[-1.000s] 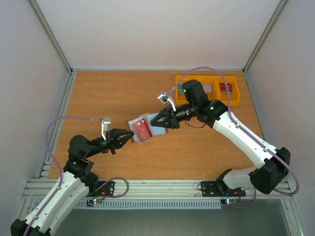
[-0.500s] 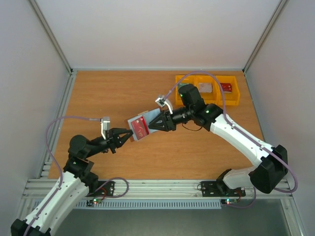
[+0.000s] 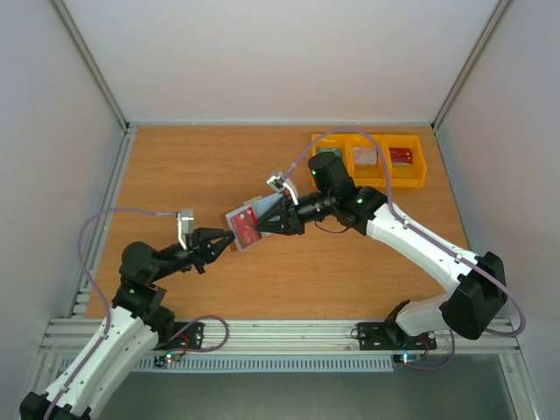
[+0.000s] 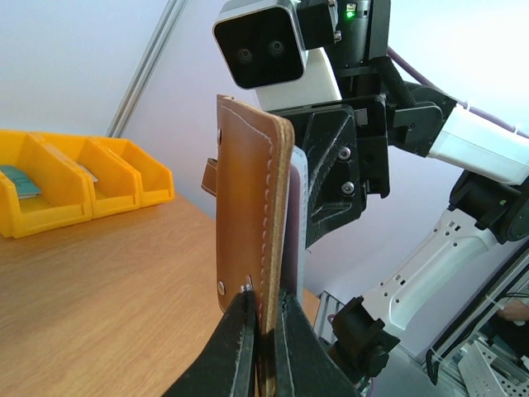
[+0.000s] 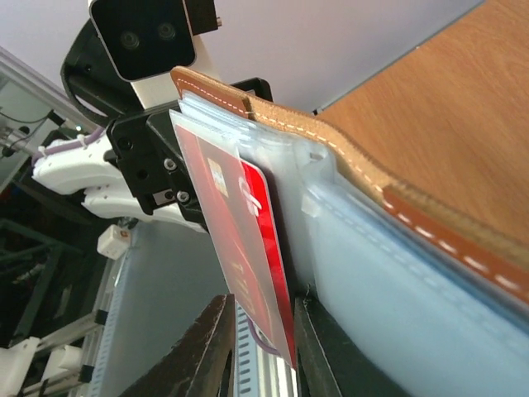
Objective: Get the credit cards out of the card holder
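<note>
Leather shows on the outer side of the card holder (image 4: 244,223), which hangs in the air over the middle of the table (image 3: 192,166), caught between the two arms. From the left wrist it stands on edge, its long axis running straight up from the fingers. The brown face is turned to that camera, and a small snap tab (image 4: 211,175) pokes out on the far side. The blue-grey lining is turned toward the right arm.

The left gripper (image 4: 263,298) is pinched tight on the holder's lower edge. One red card (image 5: 252,240) sits in the pockets, its long axis across the holder's, and its free corner reaches down toward the right gripper (image 5: 262,302). That gripper's two fingers stand a little apart, one on each side of the corner. Whether they actually press on the card I cannot tell.

The yellow bins (image 3: 411,179) sit at the far right of the table, well apart from the holder. There are three compartments in a row. A grey card (image 3: 364,157) lies in the middle one and another red one (image 3: 402,156) in the right one. The right arm's wrist covers much of the left one from above, though the left wrist view shows something teal (image 4: 18,182) lying in an end bin.
</note>
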